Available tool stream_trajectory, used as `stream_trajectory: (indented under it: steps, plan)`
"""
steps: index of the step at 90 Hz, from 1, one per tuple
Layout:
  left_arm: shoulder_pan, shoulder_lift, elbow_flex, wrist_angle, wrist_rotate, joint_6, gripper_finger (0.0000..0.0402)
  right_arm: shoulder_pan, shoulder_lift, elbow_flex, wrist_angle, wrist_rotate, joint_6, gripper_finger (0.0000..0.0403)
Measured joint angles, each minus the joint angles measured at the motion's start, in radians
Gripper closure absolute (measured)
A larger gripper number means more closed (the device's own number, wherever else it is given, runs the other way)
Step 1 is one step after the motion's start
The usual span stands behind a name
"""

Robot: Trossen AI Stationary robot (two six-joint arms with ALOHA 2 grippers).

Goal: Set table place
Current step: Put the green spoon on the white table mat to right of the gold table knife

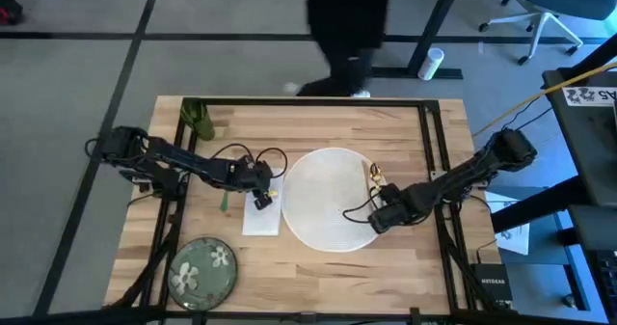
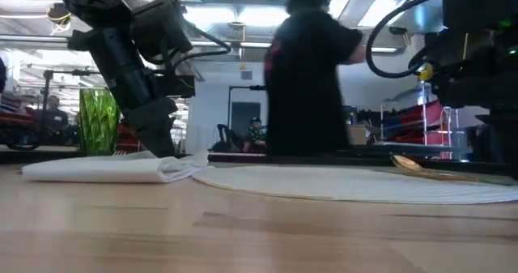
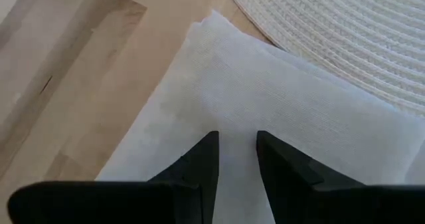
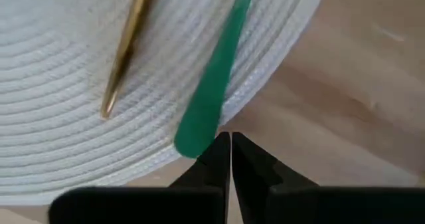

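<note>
From above, my pale plank wooden surface [image 1: 318, 267] carries the round white woven placemat [image 1: 331, 198] mid-surface. Level view adds a dark-clothed person [image 2: 312, 78] beyond. My left end effector [image 3: 237, 159] spreads over the folded white napkin [image 3: 279, 111]; my right end effector [image 4: 230, 159] is pressed together beside the green utensil handle [image 4: 216, 84].

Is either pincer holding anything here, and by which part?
Nothing: the left pincer is open over the napkin; the right pincer is shut, empty, by the green handle.
</note>
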Motion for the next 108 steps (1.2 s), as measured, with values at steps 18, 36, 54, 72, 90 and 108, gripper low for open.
stream_trajectory:
  steps: [18,36,54,72,90,108]
  plan:
    - [0.000,0.000,0.000,0.000,0.000,0.000,0.0314,0.000,0.000,0.000,0.014,0.003,0.000,0.0403]
    - [0.000,0.000,0.000,0.000,0.000,0.000,0.0314,0.000,0.000,0.000,0.007,0.003,0.013,0.0403]
    - [0.000,0.000,0.000,0.000,0.000,0.000,0.0314,0.000,0.001,0.000,0.004,-0.008,0.022,0.0403]
    - [0.000,0.000,0.000,-0.001,0.000,0.000,0.0314,-0.001,0.049,0.002,0.033,-0.022,0.017,0.0403]
    - [0.000,0.000,0.000,-0.002,0.000,0.000,0.0314,-0.001,0.065,0.003,0.052,-0.021,0.012,0.0403]
    - [0.000,0.000,0.000,-0.002,0.000,0.000,0.0314,0.000,0.065,0.015,0.030,-0.022,0.007,0.0403]
